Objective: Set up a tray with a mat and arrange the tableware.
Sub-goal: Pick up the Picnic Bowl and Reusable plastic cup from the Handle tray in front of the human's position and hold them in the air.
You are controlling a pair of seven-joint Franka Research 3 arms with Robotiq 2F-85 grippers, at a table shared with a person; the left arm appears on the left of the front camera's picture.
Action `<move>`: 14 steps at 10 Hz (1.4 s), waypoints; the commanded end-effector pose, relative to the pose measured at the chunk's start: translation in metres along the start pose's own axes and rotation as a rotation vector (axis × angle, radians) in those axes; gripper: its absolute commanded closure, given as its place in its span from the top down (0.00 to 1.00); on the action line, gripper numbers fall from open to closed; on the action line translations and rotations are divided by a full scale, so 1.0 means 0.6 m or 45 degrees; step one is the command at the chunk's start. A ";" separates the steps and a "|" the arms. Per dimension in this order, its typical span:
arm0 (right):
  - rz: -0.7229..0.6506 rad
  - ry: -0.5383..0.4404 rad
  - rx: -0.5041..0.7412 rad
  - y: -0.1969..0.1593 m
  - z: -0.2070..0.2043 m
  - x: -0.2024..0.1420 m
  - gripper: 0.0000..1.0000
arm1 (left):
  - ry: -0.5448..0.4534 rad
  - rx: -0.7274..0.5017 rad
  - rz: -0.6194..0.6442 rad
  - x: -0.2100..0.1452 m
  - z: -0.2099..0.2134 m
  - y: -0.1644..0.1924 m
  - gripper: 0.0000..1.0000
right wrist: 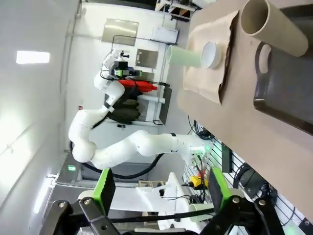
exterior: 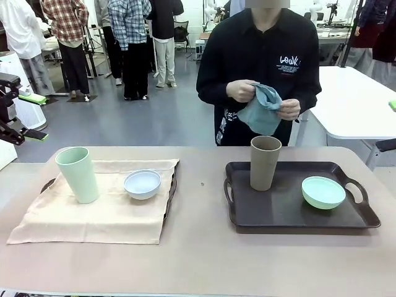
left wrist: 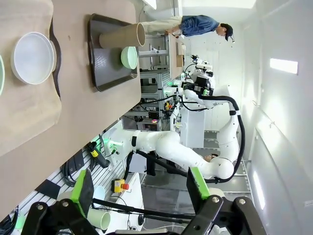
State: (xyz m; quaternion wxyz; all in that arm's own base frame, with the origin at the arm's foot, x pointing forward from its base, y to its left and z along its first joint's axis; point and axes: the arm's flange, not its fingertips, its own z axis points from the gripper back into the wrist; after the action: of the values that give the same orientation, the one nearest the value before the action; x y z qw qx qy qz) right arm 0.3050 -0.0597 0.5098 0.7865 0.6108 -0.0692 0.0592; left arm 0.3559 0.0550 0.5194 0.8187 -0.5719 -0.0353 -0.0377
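Both robot arms hang back off the worktop [exterior: 198, 260] while a person at its far side stands with forearms raised, one hand [exterior: 241, 91] and the other hand [exterior: 288, 109] gripping a blue-green cloth [exterior: 263, 111] at waist height.

The left claw [left wrist: 140, 188] is spread wide with nothing between its green pads and is aimed sideways along the worktop. The right claw [right wrist: 162, 188] is likewise spread and empty, facing back the other way.

From the front, the pale green cup [exterior: 77, 174] stands upright on a beige mat [exterior: 99, 210] draped over the left tray [exterior: 172, 185], with the white bowl [exterior: 142, 184] just beside it. The taupe cup [exterior: 265, 163] stands on the bare dark tray [exterior: 291, 213] to the right, and the mint bowl [exterior: 323, 192] sits near it on the same tray.

The wrist cameras add what the front camera misses. The left one looks past the bowls to the white right arm [left wrist: 166, 147] beyond the worktop's edge. The right one looks under the taupe cup's rim to the left arm [right wrist: 122, 147] against a white wall.
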 end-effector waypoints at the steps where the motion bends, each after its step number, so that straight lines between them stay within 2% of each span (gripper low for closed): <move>1: 0.027 -0.021 -0.023 0.012 -0.013 0.009 1.00 | 0.009 0.000 -0.018 0.001 0.006 0.001 1.00; 13: 0.009 -0.003 -0.036 0.009 -0.011 0.006 1.00 | 0.000 0.000 0.000 0.000 0.000 0.000 1.00; 14: 0.050 -0.160 -0.321 0.032 -0.008 0.028 1.00 | 0.046 0.061 -0.310 0.006 -0.056 -0.040 1.00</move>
State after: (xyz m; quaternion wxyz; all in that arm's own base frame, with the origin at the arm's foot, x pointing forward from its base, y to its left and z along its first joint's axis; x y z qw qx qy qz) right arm 0.3128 -0.0548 0.5184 0.8109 0.5751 -0.0955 0.0508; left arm 0.3564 0.0432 0.5234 0.8208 -0.5640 -0.0501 -0.0757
